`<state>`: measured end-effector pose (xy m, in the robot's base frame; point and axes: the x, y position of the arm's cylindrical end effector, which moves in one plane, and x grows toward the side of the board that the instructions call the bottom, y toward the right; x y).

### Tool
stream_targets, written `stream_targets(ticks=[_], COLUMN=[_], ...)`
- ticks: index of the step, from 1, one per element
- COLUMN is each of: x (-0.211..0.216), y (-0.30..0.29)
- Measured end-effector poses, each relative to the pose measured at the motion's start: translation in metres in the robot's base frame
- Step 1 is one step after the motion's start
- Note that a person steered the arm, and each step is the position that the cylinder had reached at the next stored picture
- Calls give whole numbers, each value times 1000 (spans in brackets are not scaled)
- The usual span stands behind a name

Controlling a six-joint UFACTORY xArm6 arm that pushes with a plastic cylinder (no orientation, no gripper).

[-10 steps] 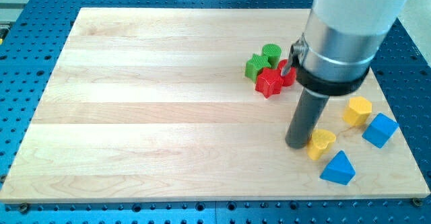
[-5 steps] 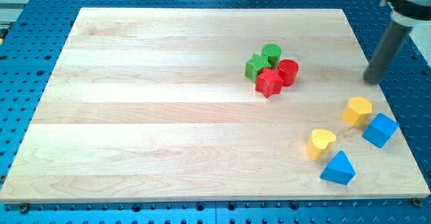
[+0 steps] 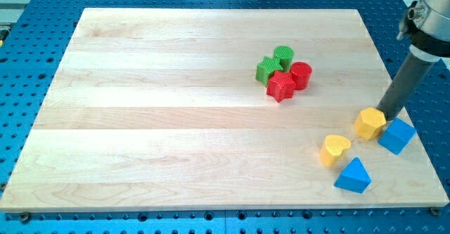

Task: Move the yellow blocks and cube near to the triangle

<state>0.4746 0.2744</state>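
Observation:
A blue triangle (image 3: 353,176) lies near the board's bottom right. A yellow heart-shaped block (image 3: 335,150) sits just up and left of it. A yellow hexagonal block (image 3: 369,123) lies further up and right, touching or nearly touching a blue cube (image 3: 397,135) on its right. My tip (image 3: 387,112) stands just above the gap between the yellow hexagonal block and the blue cube, at the hexagonal block's upper right edge.
Two green blocks (image 3: 275,62) and two red blocks (image 3: 290,81) form a tight cluster right of the board's centre. The wooden board (image 3: 176,107) lies on a blue perforated table; its right edge runs close to the blue cube.
My tip left the yellow heart's left side, swung up to the right edge of the board, then came down to the yellow hexagonal block, which has shifted slightly down and left.

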Motion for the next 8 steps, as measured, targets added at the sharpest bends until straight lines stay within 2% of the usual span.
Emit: stream_targets(ticks=[1, 3, 4, 5, 6, 7, 8], x=[-2, 13, 13, 9, -3, 3, 17], y=[0, -49, -49, -25, 32, 62, 43])
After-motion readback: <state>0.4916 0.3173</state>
